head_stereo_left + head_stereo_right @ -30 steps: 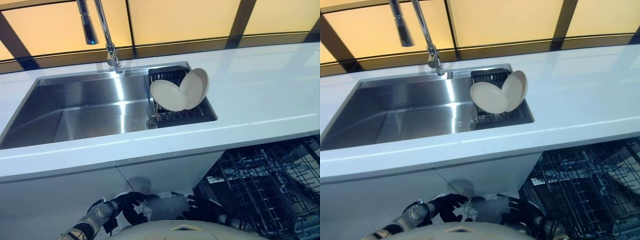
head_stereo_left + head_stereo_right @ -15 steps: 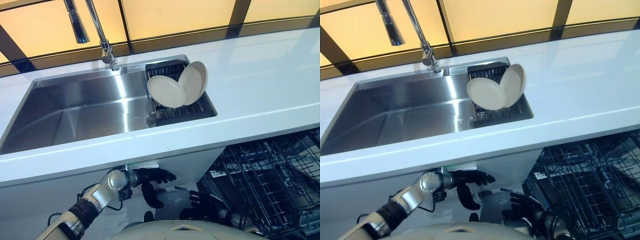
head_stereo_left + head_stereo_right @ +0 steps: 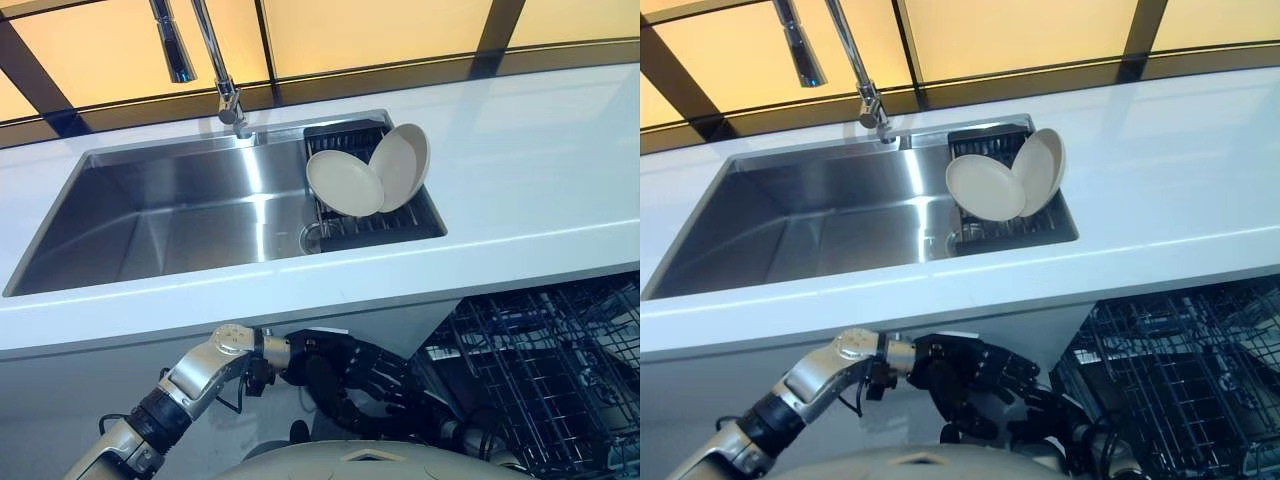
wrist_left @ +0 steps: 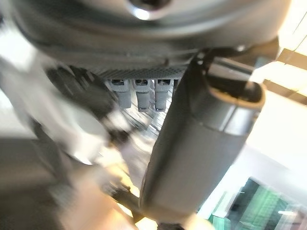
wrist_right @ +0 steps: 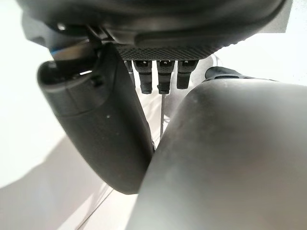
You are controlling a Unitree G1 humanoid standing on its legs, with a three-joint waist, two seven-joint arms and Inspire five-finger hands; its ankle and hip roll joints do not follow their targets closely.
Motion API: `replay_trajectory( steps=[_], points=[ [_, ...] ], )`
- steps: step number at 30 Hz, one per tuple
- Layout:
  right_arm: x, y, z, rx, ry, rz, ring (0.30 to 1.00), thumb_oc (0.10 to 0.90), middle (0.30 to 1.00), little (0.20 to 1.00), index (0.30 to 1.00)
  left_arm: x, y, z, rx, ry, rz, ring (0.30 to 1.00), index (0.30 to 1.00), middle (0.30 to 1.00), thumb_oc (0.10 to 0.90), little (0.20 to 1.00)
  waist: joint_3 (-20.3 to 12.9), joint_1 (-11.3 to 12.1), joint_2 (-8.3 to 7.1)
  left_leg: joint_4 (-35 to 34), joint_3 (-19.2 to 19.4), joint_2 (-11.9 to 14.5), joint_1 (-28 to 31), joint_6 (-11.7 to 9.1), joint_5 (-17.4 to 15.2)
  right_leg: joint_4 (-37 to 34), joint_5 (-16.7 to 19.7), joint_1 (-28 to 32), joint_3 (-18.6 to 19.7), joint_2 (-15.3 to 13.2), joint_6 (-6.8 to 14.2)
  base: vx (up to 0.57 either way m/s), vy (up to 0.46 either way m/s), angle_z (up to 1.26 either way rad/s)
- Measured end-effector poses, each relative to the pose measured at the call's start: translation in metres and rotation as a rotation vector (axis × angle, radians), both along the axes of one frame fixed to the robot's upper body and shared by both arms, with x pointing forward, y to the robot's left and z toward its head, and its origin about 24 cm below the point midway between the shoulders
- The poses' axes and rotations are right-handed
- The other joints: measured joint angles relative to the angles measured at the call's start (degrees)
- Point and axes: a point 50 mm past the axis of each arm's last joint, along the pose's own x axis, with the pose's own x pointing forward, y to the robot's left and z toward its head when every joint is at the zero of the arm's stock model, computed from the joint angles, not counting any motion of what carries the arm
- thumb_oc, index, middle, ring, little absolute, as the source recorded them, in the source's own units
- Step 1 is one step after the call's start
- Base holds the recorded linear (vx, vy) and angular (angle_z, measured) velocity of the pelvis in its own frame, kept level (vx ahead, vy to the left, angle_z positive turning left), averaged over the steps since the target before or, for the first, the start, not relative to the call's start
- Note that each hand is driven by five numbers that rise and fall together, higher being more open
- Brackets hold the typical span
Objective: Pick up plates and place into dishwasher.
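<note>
Your worktop (image 3: 540, 190) runs white across the view, with the steel sink (image 3: 170, 215) sunk into it and the tap (image 3: 215, 70) rising behind. Below its front edge on your right, the dishwasher rack (image 3: 550, 370) stands pulled out and bare of plates where it shows.

The two plates (image 3: 368, 178) stand on edge in the dark rack (image 3: 372, 222) at the sink's right end, leaning against each other, faces turned toward you and a little left, rims up.

Your left hand (image 3: 345, 372) hangs below the worktop's front edge, fingers spread open, holding nothing. Your right hand (image 3: 1080, 440) sits lower still; I cannot tell how its fingers stand.

The plates lie up and away from both hands, above the worktop edge. Going by where it hangs, the left hand looks nearer, and must rise over that edge before reaching in.
</note>
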Motion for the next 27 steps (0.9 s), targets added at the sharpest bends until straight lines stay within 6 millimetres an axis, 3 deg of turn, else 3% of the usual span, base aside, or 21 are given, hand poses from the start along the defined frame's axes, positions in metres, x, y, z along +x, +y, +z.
replay_trajectory(
  steps=[5,9,16,19,27],
  points=[
    [-0.001,-0.001,0.0,0.003,0.007,-0.018,0.9,0.8,0.9,0.9,0.9,-0.012,-0.023,0.011,-0.215,0.277,0.037,0.9,0.9,0.9,0.8,0.9,-0.1,0.1,0.19,0.0,0.1,0.0,0.2,0.0,0.0,0.0,0.0,0.2,0.1,0.0,0.0,0.0,0.0,0.0],
    [-0.001,-0.001,0.0,0.003,0.015,-0.021,0.9,0.8,0.9,0.9,0.9,-0.012,-0.031,0.018,-0.326,0.336,0.116,0.9,0.9,0.9,0.8,0.9,-0.2,0.1,0.33,0.0,0.1,0.0,0.3,0.0,0.0,0.0,0.0,0.2,0.2,0.0,0.0,-0.03,-0.006,-0.01],
    [-0.003,-0.005,-0.001,-0.009,0.03,-0.03,0.9,0.8,0.9,0.9,0.9,0.002,-0.014,0.029,-0.416,0.24,0.275,0.9,0.9,0.9,0.8,0.9,-0.5,1.8,0.8,0.0,-0.6,0.0,0.4,0.0,0.0,0.0,0.0,0.7,-0.8,0.0,0.0,-0.03,-0.023,0.07],
    [-0.003,-0.005,-0.001,-0.009,0.036,-0.041,0.9,0.8,0.9,0.9,0.9,0.016,-0.004,0.042,-0.516,0.169,0.4,0.9,0.9,0.9,0.8,0.9,-0.5,2.9,0.78,0.0,-1.2,0.0,0.5,-0.1,0.2,0.0,0.0,1.0,-1.2,0.0,0.0,0.0,-0.041,0.1],
    [-0.008,-0.006,-0.002,-0.01,0.043,-0.087,0.9,0.8,0.9,0.9,0.9,0.045,0.044,0.1,-0.748,-0.177,0.671,0.9,0.9,0.9,0.8,0.9,-0.6,3.5,0.55,0.0,-1.9,-0.1,0.3,-0.1,0.5,0.0,0.0,1.2,-2.4,-0.1,0.0,0.01,-0.03,0.06]
  ],
)
